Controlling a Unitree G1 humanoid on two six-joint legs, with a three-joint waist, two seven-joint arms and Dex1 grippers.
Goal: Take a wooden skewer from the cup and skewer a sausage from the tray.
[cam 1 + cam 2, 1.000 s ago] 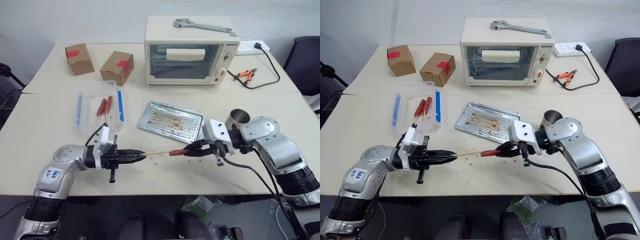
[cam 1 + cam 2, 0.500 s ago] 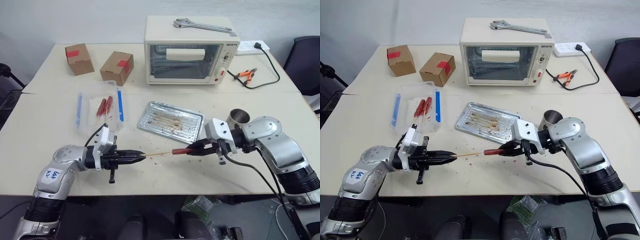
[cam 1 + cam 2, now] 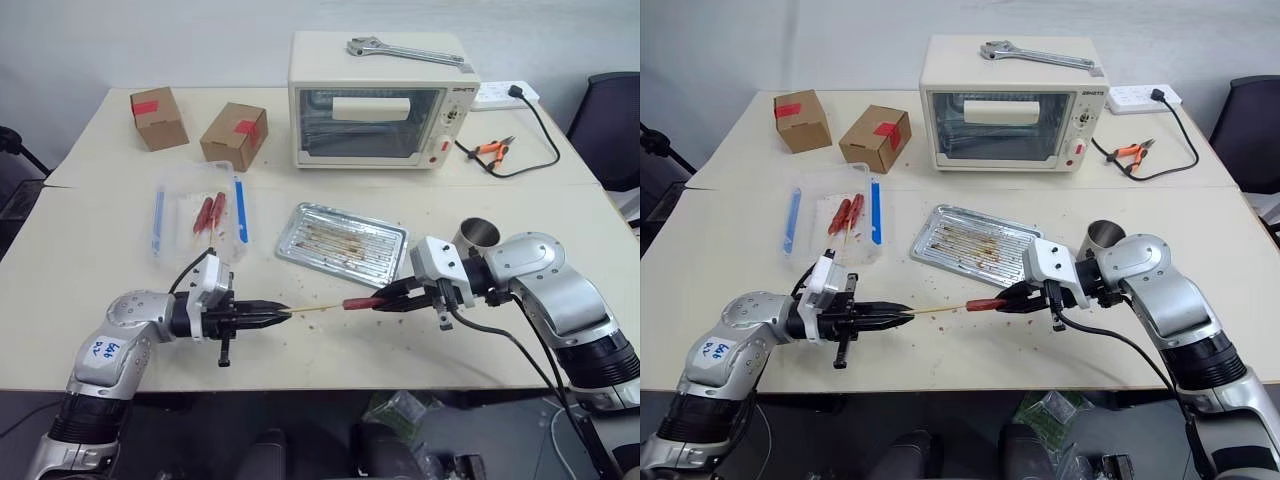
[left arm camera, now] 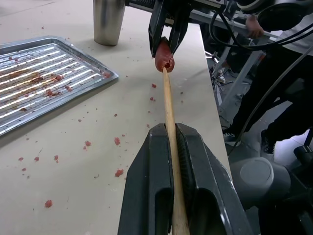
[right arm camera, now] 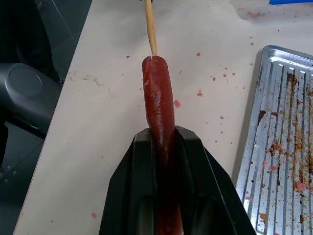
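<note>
Two pale desks (image 3: 80, 290) are sitting pushed together, carrying everything. At twelve o'clock a cream toaster oven (image 3: 378, 100) is standing with a wrench (image 3: 405, 50) lying on its roof. At ten o'clock two cardboard boxes (image 3: 158, 118) are sitting side by side; nearer, at nine o'clock, a clear plastic box (image 3: 198, 218) is holding red sausages. The tray (image 3: 342, 244) is lying at centre, streaked with brown crumbs. The cup (image 3: 477, 238) is standing at three o'clock, just behind the right arm. The left hand (image 3: 283, 313) is clamping shut on the wooden skewer (image 3: 317, 309), which is running level toward three o'clock. The right hand (image 3: 381, 303) is gripping the sausage (image 3: 360, 303) by its far end, above the desk at six o'clock of the tray. The skewer's tip is meeting the sausage's near end.
</note>
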